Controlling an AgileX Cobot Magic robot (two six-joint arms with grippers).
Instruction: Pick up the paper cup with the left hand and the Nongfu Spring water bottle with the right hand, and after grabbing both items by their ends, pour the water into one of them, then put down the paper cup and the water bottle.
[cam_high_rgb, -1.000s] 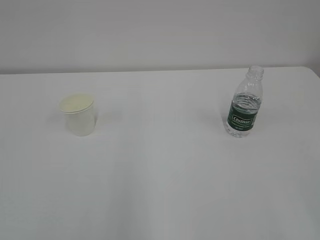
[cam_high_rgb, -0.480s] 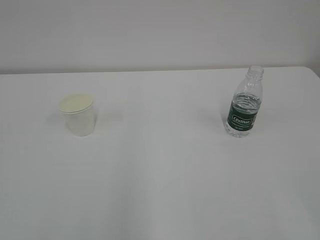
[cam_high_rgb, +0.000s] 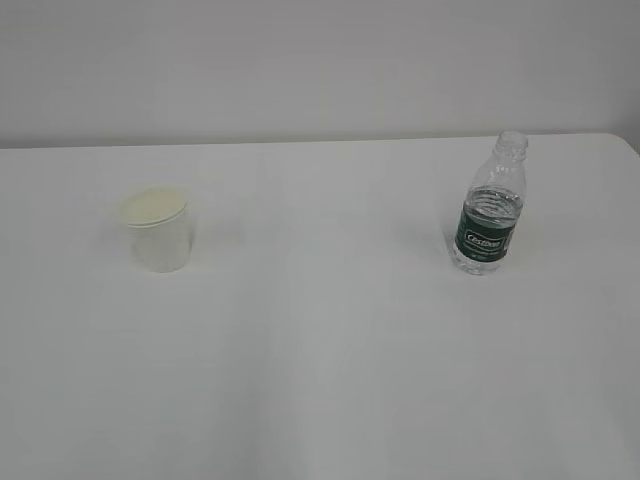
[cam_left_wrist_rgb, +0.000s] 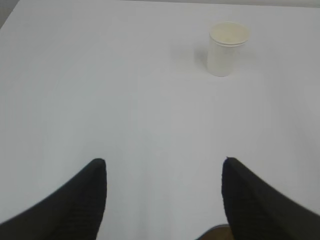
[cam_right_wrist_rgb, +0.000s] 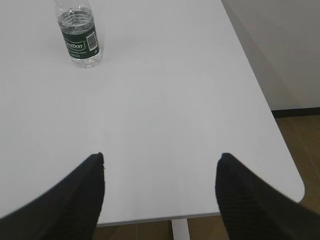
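Paper cup (cam_left_wrist_rgb: 228, 48) well beyond left tool (cam_left_wrist_rgb: 164, 167)

Only readable text is on the water bottle (cam_high_rgb: 488, 219): dark green label (cam_right_wrist_rgb: 79, 44) with a white wordmark. In the right wrist view it looks like "estbon", first letter cut off by the curve; probably "C'estbon", but the exterior view is too soft to confirm. Small white print block at the label's right edge, unreadable. Paper cup (cam_left_wrist_rgb: 226, 48) is plain, no print visible.
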